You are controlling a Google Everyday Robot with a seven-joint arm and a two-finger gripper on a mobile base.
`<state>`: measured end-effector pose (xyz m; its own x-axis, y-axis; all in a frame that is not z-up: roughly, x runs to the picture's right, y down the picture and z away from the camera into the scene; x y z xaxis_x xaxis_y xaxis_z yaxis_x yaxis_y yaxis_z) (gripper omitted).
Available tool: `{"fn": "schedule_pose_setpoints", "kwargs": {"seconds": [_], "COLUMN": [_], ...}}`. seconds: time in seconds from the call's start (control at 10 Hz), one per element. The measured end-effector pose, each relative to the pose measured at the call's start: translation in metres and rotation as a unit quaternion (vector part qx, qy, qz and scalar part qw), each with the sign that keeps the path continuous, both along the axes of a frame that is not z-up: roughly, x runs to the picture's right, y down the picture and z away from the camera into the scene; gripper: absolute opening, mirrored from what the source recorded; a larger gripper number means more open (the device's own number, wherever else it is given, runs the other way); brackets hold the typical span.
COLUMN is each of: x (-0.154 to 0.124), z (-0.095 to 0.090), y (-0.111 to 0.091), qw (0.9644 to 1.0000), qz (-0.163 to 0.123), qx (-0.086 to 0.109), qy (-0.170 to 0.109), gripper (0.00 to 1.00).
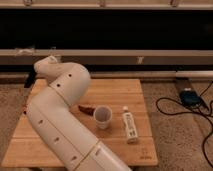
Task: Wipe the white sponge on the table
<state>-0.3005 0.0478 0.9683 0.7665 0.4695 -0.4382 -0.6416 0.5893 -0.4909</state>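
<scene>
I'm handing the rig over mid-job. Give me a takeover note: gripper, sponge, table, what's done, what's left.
Gripper: at the far-left corner of the table, past the arm bend.
White sponge: not in view; the arm may be hiding it.
Also on the table: white cup, white bottle lying down, dark red item beside the arm.
Done: no wiping can be confirmed.
Left: locate the sponge, grip it, wipe the table.

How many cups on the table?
1: the cup mid-table, left of the bottle. The arm covers the table's left, so more may be hidden. The gripper is at the table's far-left corner.
</scene>
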Motion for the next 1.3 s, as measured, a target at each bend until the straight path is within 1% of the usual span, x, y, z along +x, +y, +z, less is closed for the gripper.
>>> {"fn": "schedule_pose_setpoints", "kwargs": {"seconds": [0.1,0.2,0.3,0.5,0.6,0.9,1.3], "x": [0.001,0.005,0.008,0.019,0.028,0.056,0.09], "z": [0.0,0.001,0.001,0.001,0.0,0.001,0.001], "y": [0.001,0.002,0.002,0.0,-0.002,-0.007,-0.004], "qw": [1.0,1.0,0.9999,0.9997,0.9994,0.9983,0.9963], "qz": [0.001,0.004,0.008,0.022,0.032,0.057,0.075], "qx": [-0.003,-0.007,-0.01,-0.011,-0.01,0.0,0.015], "qy": [-0.002,-0.004,-0.005,-0.006,-0.005,0.009,0.039], "gripper": [0.42,0.3,0.22,0.04,0.0,0.0,0.0]}}
